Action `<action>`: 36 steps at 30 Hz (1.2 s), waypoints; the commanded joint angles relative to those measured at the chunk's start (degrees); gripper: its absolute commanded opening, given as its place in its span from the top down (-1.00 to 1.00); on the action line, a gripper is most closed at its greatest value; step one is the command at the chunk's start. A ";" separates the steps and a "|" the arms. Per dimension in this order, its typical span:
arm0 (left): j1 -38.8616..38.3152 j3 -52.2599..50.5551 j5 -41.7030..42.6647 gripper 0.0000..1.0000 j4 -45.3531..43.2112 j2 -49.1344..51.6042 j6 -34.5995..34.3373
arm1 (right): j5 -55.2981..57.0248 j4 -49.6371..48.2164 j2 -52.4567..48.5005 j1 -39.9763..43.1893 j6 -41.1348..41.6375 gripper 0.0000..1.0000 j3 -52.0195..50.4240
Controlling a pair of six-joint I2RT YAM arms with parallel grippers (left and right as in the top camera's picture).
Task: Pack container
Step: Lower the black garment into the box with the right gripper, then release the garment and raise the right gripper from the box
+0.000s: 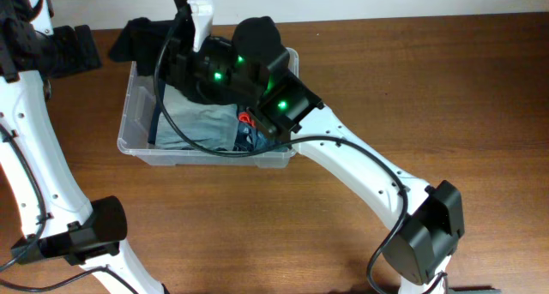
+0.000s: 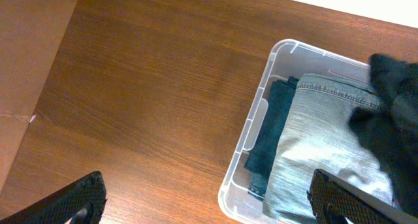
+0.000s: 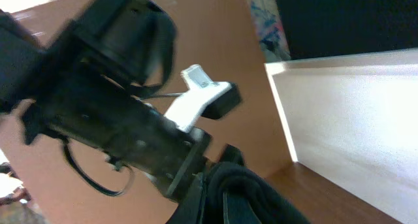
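Observation:
The container [image 1: 206, 159] is a clear plastic bin on the wooden table, and it also shows in the left wrist view [image 2: 251, 119]. Folded light-blue jeans [image 1: 202, 123] [image 2: 320, 139] and a dark teal garment [image 2: 271, 132] lie inside it. My right gripper [image 3: 228, 199] is shut on a black garment [image 1: 257, 39] [image 3: 268, 191] and holds it above the bin's far left part. The garment shows beside the gripper in the overhead view. My left gripper [image 2: 210, 208] is open and empty above the table to the left of the bin.
The held black garment [image 1: 139, 33] is above the bin's far left corner. A small red item [image 1: 244, 118] shows in the bin beside the jeans. The two arms are close together near the bin. Bare wooden table [image 1: 446, 97] extends to the right.

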State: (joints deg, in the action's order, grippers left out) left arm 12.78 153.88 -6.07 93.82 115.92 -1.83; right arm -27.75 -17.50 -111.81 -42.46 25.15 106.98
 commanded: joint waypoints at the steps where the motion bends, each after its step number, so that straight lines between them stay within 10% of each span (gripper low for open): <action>1: 0.04 0.83 -0.24 -0.99 -0.04 -1.29 -0.52 | -3.61 -3.56 0.76 -0.66 1.36 0.92 0.83; 8: 0.04 0.83 -0.24 -0.99 -0.04 -1.29 -0.55 | -0.13 -0.28 0.76 -0.09 0.31 0.92 0.83; 22: 0.04 0.83 -0.24 -0.99 -0.04 -1.29 -0.52 | 32.48 44.50 0.09 11.37 -12.72 0.92 0.31; 36: 0.04 0.83 -0.24 -0.99 -0.04 -1.29 -0.52 | 24.65 46.29 -3.89 3.91 -30.36 0.92 0.28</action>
State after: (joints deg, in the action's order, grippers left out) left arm 12.78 153.88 -6.07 93.82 115.92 -1.83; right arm 0.08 28.86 -112.84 -33.34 2.85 107.35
